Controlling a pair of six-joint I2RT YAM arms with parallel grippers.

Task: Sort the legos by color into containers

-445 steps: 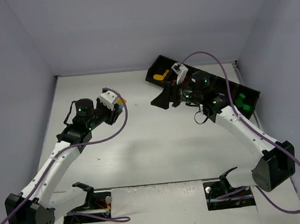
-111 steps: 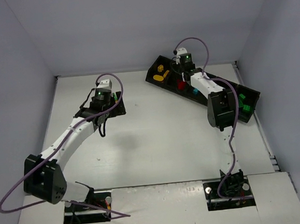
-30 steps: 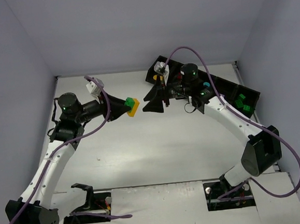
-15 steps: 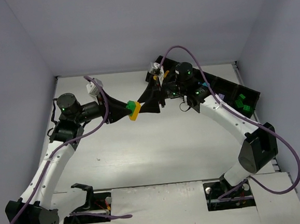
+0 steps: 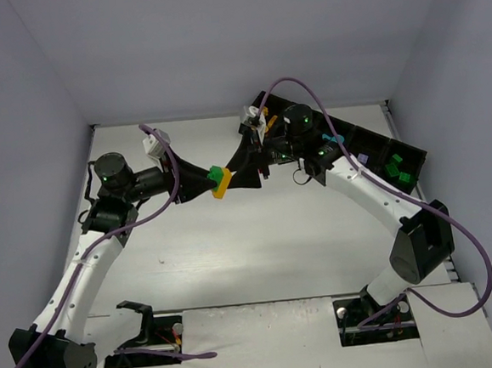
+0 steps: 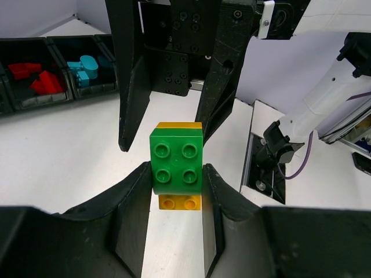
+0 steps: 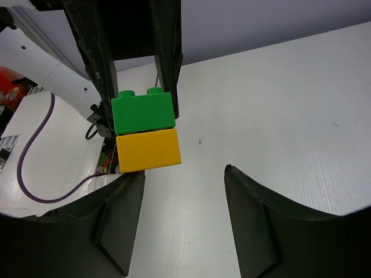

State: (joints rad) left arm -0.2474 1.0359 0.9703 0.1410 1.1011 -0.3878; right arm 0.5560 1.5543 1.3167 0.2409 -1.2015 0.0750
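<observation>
A green lego (image 6: 177,162) stacked on a yellow lego (image 6: 179,201) hangs above the table, and my left gripper (image 6: 177,169) is shut on the green one. In the top view the stack (image 5: 220,182) is mid-table at the back, with the left gripper (image 5: 209,180) on its left. My right gripper (image 5: 243,174) faces it from the right, open. In the right wrist view the yellow lego (image 7: 148,149) sits under the green lego (image 7: 142,112), just beyond the right gripper (image 7: 182,172), near its left fingertip (image 7: 134,176). No finger visibly touches it.
The black tray of containers (image 5: 401,148) runs diagonally at the back right, holding green bricks (image 5: 396,170), a purple brick (image 5: 362,158) and a teal brick (image 5: 338,140). The left wrist view shows red bricks (image 6: 36,82) and teal bricks (image 6: 86,66) in two compartments. Walls enclose the table.
My right gripper has moved left, up to the stack held by the left gripper, and its jaws have narrowed a little. The left arm has risen and moved right.
</observation>
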